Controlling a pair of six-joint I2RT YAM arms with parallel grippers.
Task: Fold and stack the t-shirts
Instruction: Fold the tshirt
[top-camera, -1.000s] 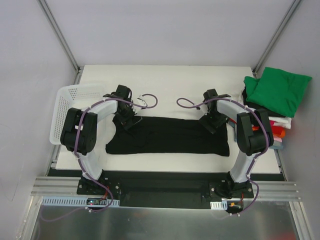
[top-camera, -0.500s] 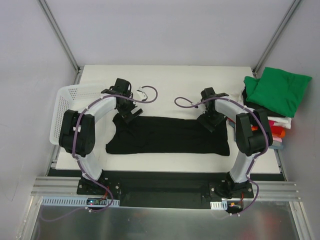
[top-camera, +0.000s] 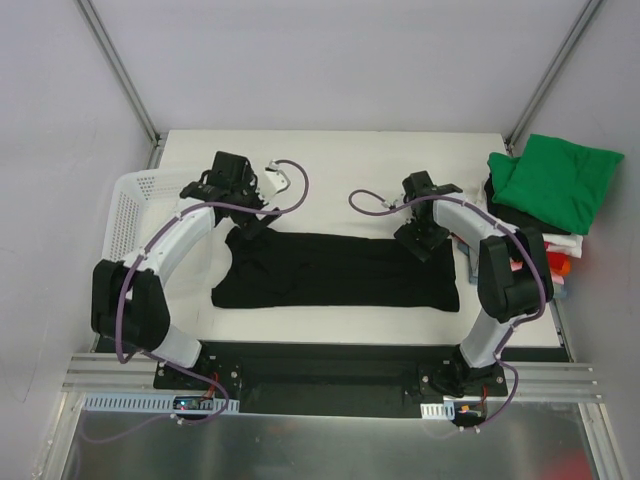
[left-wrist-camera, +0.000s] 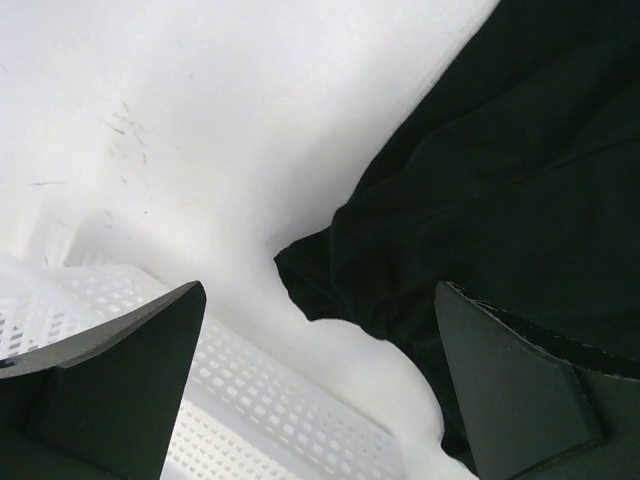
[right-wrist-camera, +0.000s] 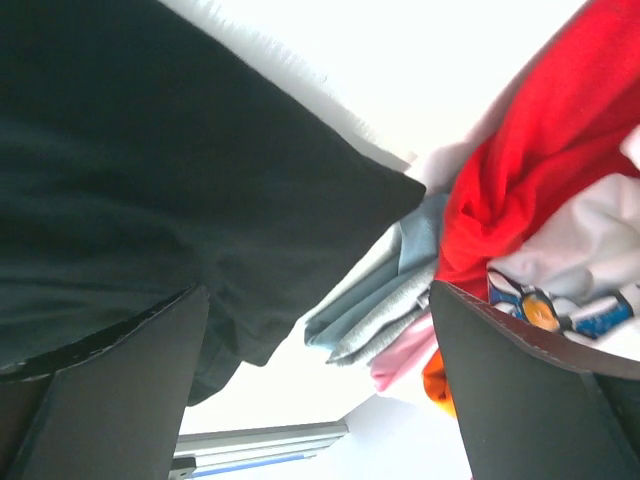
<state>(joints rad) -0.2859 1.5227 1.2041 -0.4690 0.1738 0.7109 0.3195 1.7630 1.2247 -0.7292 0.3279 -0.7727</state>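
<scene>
A black t-shirt (top-camera: 335, 272) lies folded into a long band across the white table (top-camera: 330, 160). My left gripper (top-camera: 248, 226) is open and empty high above the band's far left corner. The left wrist view shows that corner (left-wrist-camera: 500, 180) between and beyond its fingers (left-wrist-camera: 120, 390). My right gripper (top-camera: 421, 243) is open and empty over the band's far right edge, and the black cloth (right-wrist-camera: 150, 170) shows in the right wrist view. A stack of folded shirts with a green one (top-camera: 555, 180) on top sits at the right. Its red (right-wrist-camera: 540, 150), grey-blue (right-wrist-camera: 380, 300), pink (right-wrist-camera: 400, 365) and orange (right-wrist-camera: 435, 385) layers show.
A white mesh basket (top-camera: 135, 215) stands at the table's left edge, close to my left gripper, and also shows in the left wrist view (left-wrist-camera: 260, 400). The enclosure's walls ring the table. The arm bases and a metal rail (top-camera: 330, 375) are at the near edge.
My left gripper has risen well above the shirt's left part, and its elbow has swung out left. The right gripper has barely moved. The shirt lies as before.
</scene>
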